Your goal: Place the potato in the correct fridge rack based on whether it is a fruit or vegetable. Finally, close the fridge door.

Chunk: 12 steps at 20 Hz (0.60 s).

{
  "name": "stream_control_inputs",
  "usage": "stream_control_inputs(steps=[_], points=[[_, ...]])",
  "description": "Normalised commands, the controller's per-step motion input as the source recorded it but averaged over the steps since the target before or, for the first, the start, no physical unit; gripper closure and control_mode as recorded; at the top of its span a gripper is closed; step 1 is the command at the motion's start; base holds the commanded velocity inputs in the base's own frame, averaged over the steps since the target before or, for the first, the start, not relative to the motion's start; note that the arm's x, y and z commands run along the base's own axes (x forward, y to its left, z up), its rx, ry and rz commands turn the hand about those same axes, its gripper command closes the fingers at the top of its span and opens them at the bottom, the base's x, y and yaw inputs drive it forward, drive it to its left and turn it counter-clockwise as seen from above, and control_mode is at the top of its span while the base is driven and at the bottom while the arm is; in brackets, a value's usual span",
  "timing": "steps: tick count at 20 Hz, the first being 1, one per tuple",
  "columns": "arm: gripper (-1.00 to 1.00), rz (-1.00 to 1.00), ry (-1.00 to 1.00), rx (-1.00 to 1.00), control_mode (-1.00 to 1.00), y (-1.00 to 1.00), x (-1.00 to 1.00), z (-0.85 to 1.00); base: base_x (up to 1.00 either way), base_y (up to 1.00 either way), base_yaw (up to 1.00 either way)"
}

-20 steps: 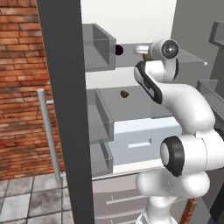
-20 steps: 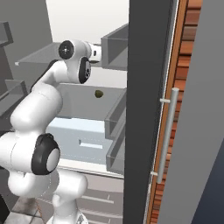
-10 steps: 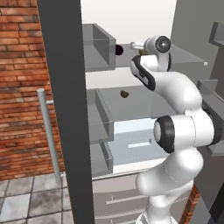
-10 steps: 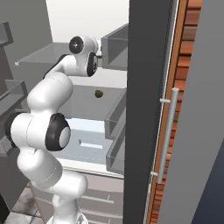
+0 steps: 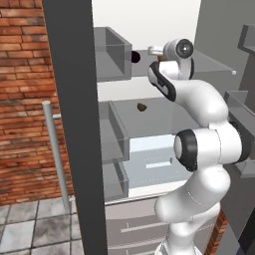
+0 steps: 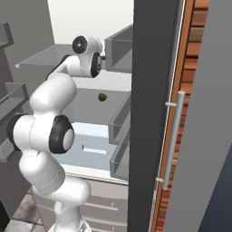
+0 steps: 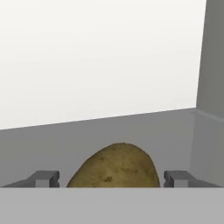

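Observation:
The potato (image 7: 114,166), a tan-brown lump, fills the lower middle of the hand view and sits on the grey fridge rack (image 7: 52,140) in front of the white back wall. My gripper (image 7: 111,178) is open around it, with a gap between each fingertip (image 7: 43,178) and the potato's side. From the base cameras the gripper (image 5: 154,50) (image 6: 105,57) is reaching over the upper fridge rack (image 5: 219,62) (image 6: 41,56) deep inside the fridge. The fridge door (image 5: 74,124) (image 6: 149,113) stands open on both sides.
A near-black small item (image 5: 135,57) lies on the upper rack left of the hand. On the lower shelf sits a small dark-olive item (image 5: 141,106) (image 6: 102,96). Grey door bins (image 5: 112,55) (image 6: 118,45) jut in beside the hand. A white drawer box (image 5: 149,159) lies below.
The arm has stretched up and further into the fridge, carrying the hand along the upper rack toward the back wall. The two small items have not moved.

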Motion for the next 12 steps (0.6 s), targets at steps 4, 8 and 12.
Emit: stream_control_inputs(steps=[4, 8, 12], points=[[-1.00, 0.00, -0.08, 0.00, -1.00, 0.00, -0.09, 0.16, 0.00, 0.00, 0.00], [-1.00, 0.00, -0.20, 0.00, -1.00, 0.00, -0.04, 0.32, 0.00, 0.00, 0.00], [-1.00, 0.00, -0.07, -0.03, -1.00, 0.03, -0.44, 0.11, 0.00, 0.00, 0.00]])
